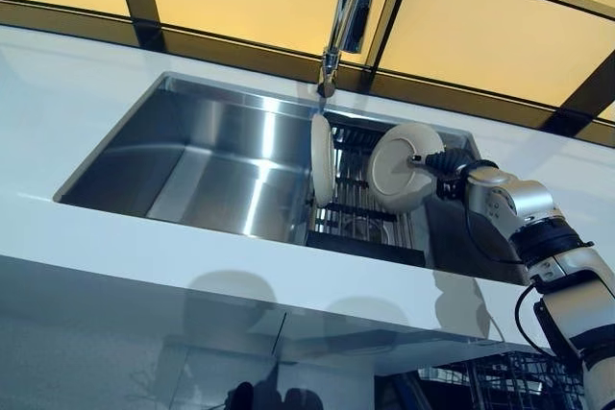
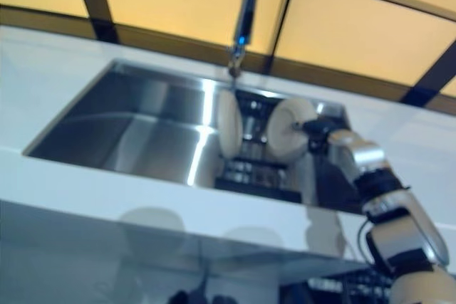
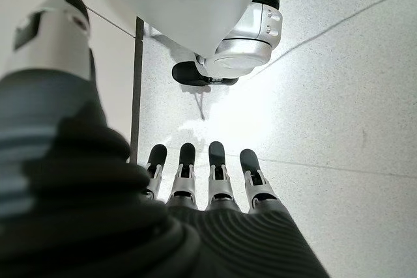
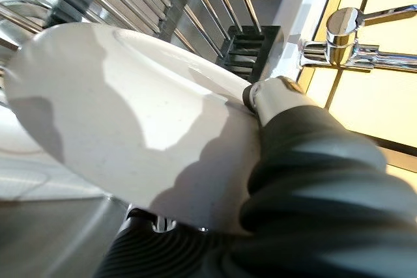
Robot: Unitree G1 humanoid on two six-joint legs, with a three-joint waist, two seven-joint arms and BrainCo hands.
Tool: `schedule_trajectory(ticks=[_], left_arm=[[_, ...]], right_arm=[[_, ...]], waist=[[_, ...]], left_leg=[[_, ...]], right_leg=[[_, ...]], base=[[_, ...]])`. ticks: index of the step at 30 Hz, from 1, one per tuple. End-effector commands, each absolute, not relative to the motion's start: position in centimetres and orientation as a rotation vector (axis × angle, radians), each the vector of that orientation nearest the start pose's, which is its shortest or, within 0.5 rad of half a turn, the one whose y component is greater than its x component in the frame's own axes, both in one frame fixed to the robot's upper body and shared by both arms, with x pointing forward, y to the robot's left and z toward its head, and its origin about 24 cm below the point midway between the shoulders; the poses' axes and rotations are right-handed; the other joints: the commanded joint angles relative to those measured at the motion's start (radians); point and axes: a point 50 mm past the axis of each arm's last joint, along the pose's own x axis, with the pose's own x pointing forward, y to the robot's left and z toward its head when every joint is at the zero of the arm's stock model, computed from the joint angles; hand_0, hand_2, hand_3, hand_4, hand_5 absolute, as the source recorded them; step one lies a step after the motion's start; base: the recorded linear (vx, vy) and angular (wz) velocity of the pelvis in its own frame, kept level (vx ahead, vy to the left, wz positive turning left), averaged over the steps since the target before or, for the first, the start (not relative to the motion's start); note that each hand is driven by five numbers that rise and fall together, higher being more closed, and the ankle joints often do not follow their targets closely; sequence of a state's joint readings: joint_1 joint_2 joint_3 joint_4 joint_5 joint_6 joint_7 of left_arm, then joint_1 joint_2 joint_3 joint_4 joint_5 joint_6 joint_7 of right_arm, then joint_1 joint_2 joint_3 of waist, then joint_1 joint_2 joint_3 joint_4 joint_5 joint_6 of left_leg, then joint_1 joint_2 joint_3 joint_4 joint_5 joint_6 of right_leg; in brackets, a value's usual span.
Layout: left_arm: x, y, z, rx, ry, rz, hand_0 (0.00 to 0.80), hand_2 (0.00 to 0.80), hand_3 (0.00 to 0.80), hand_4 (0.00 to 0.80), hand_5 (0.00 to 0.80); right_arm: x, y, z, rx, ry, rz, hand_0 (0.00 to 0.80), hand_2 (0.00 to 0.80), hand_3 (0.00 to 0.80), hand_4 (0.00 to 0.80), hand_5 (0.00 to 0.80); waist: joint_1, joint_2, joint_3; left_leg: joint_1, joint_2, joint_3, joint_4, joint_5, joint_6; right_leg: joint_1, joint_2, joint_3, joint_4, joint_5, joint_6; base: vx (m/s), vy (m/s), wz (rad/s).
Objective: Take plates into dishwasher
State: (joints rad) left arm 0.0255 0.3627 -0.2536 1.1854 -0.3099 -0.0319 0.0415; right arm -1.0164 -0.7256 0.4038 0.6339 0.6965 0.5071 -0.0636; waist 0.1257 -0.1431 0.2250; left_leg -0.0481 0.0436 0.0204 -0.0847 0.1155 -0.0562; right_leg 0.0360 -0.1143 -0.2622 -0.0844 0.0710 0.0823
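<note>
The stainless steel sink (image 1: 192, 156), set in the white tabletop (image 1: 86, 237), holds a black wire dish rack (image 1: 360, 208) with one round white plate (image 1: 322, 158) standing on edge. The right hand (image 1: 444, 162) pinches a second round white plate (image 1: 402, 168) over the rack, upright, face toward the camera. The left hand (image 3: 208, 180) hangs over the floor, fingers straight.

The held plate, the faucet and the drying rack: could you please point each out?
held plate (image 1: 396, 166), left eye view, centre of its face.
faucet (image 1: 344, 9), left eye view, its spout.
drying rack (image 1: 357, 210), left eye view, its bars.
</note>
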Motion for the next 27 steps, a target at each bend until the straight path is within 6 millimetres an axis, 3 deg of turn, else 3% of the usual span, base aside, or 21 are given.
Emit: schedule_trajectory(ticks=[1, 12, 17, 27], left_arm=[[8.3, 27.3, -15.1, 0.259, 1.204, 0.214, 0.0, 0.0, 0.0, 0.0, 0.0], [7.3, 27.2, -15.4, 0.199, 1.269, 0.201, 0.0, 0.0, 0.0, 0.0, 0.0], [6.2, 27.4, -15.6, 0.127, 1.324, 0.236, 0.0, 0.0, 0.0, 0.0, 0.0], [7.2, 28.2, -15.2, 0.168, 1.322, 0.234, 0.0, 0.0, 0.0, 0.0, 0.0]], right_arm=[[39.4, -24.7, 26.1, -0.325, 0.044, -0.138, 0.8, 0.8, 0.8, 0.8, 0.8], [38.4, -26.9, 30.2, -0.423, -0.086, -0.266, 0.8, 0.8, 0.8, 0.8, 0.8], [37.3, -29.1, 32.8, -0.508, -0.124, -0.345, 0.8, 0.8, 0.8, 0.8, 0.8], [35.1, -32.8, 33.7, -0.546, -0.107, -0.447, 0.8, 0.8, 0.8, 0.8, 0.8]], waist=[[0.01, -0.011, -0.052], [-0.004, -0.024, -0.091], [-0.021, -0.031, -0.114], [-0.083, -0.035, -0.14]], left_leg=[[0.071, -0.004, 0.055, -0.003, -0.097, -0.004], [0.097, -0.007, 0.067, -0.003, -0.107, -0.001], [0.11, -0.009, 0.082, -0.003, -0.114, 0.003], [0.137, -0.007, 0.12, -0.003, -0.132, 0.014]], right_leg=[[-0.014, -0.038, 0.002, -0.003, 0.063, 0.087], [0.0, -0.035, 0.016, -0.003, 0.068, 0.095], [0.001, -0.035, 0.032, -0.003, 0.077, 0.102], [-0.033, -0.026, 0.092, 0.009, 0.105, 0.119]], base=[[0.0, 0.0, 0.0], [0.0, 0.006, 0.0], [-0.007, 0.032, -0.03], [-0.039, 0.02, -0.2]])
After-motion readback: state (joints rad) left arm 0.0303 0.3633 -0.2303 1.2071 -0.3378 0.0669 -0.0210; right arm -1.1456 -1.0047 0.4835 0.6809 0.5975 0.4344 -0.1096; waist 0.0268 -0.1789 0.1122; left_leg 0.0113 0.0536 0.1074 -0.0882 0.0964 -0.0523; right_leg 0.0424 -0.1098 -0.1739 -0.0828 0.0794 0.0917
